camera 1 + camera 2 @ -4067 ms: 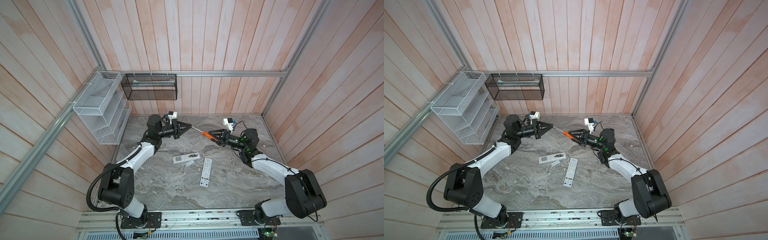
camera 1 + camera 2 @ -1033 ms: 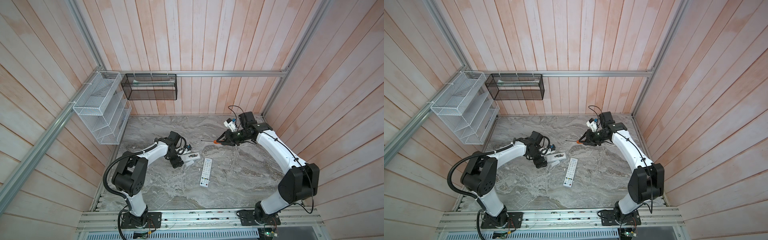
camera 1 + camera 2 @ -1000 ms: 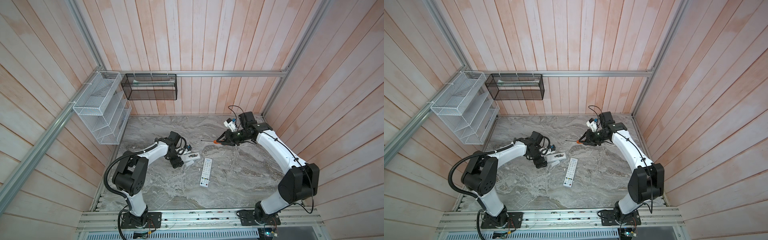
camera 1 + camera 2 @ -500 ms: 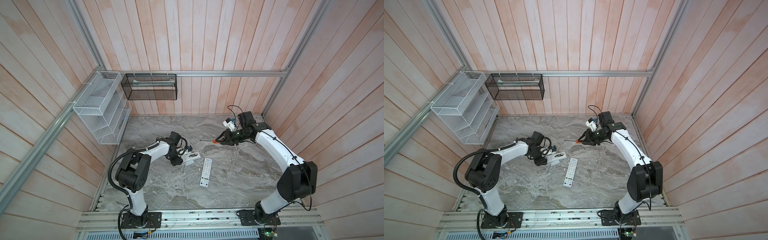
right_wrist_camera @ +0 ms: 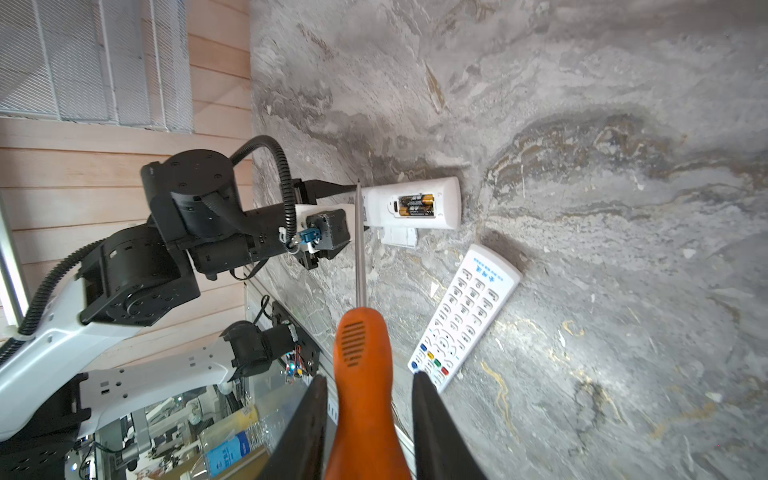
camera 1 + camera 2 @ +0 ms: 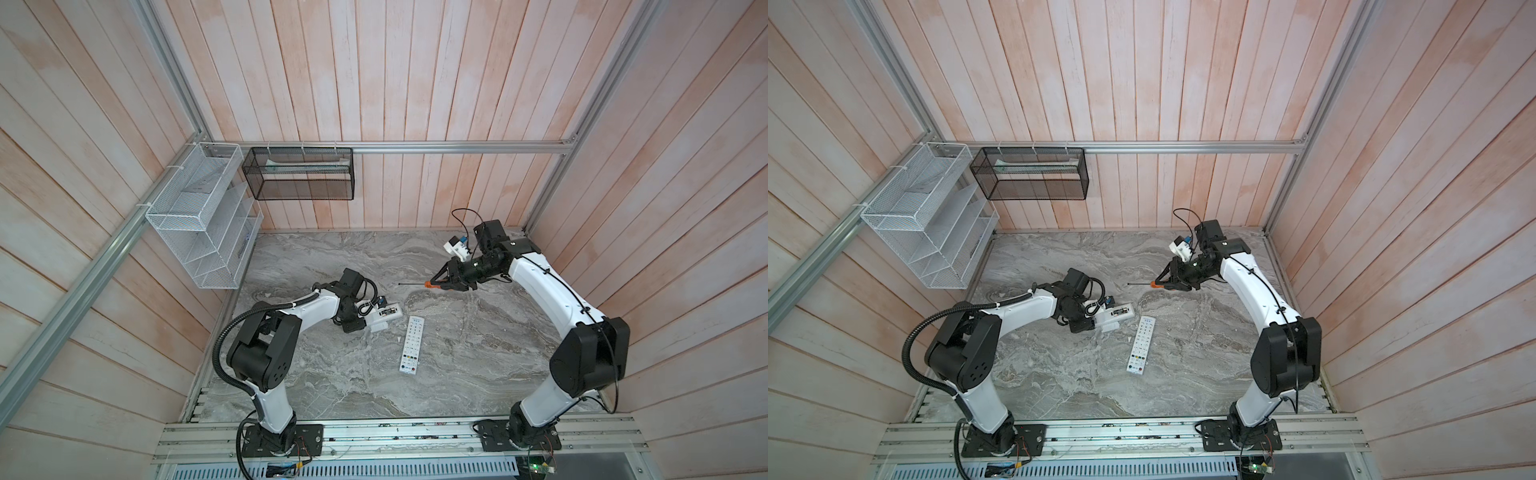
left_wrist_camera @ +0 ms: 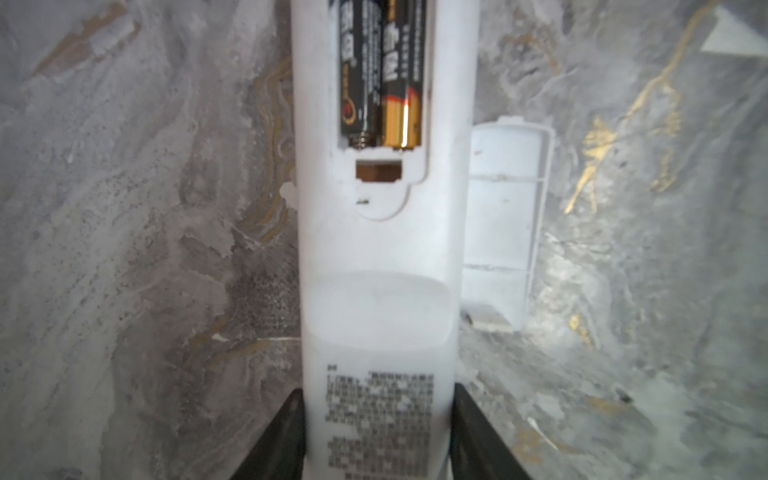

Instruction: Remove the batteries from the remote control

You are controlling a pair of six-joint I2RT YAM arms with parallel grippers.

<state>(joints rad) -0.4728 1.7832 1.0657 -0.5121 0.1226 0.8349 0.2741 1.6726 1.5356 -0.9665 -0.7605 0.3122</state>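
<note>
Closed since a second ago, the left claw pinches the white remote on the bench, arm stretched low; two batteries lie in its open bay. At 2 o'clock, the raised right claw pinches the screwdriver.

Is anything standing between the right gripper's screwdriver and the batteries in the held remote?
Nothing visible does. The cover lies off beside the remote, so the batteries sit exposed. Only open table lies between them and the screwdriver in the right gripper; the left gripper clasps the remote's other end.
</note>
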